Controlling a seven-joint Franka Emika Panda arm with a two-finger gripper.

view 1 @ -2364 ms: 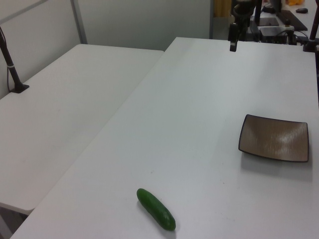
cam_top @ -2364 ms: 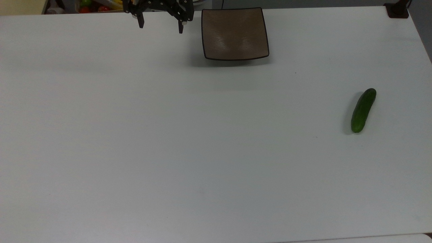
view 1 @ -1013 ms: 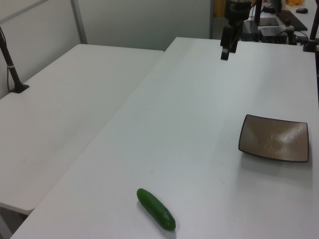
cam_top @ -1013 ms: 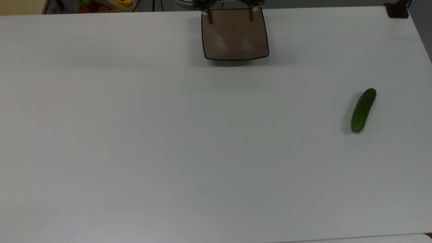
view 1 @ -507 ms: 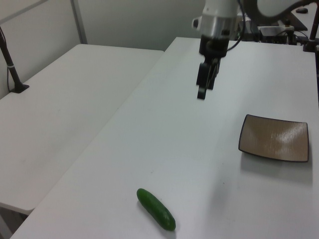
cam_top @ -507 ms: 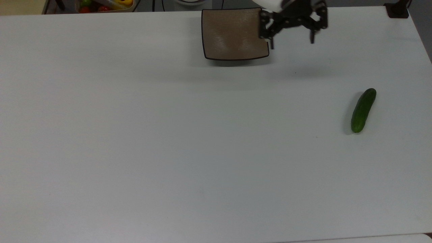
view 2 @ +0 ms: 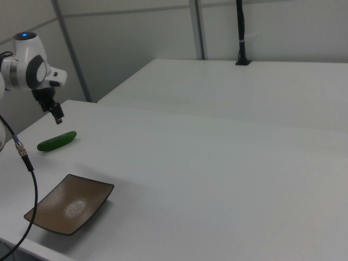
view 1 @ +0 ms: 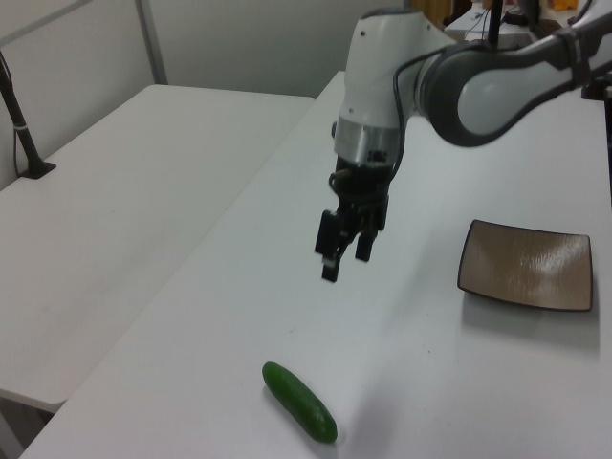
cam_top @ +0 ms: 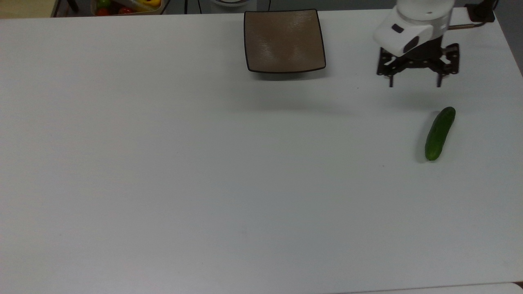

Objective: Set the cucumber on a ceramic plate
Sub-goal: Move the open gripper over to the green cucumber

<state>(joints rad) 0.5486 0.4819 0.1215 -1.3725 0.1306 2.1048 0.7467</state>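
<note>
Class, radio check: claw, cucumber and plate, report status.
Claw open, above table, short of cucumber. Cucumber flat on table, untouched. Plate bare. Path unobstructed.

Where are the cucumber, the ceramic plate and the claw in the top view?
cucumber (cam_top: 439, 133), top view, middle of its green body.
ceramic plate (cam_top: 284, 40), top view, bare brown centre.
claw (cam_top: 415, 83), top view, midway between its two open fingertips.

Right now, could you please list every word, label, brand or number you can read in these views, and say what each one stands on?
None: no readable text on the cucumber, the ceramic plate, the white table or the robot arm with its hand.
</note>
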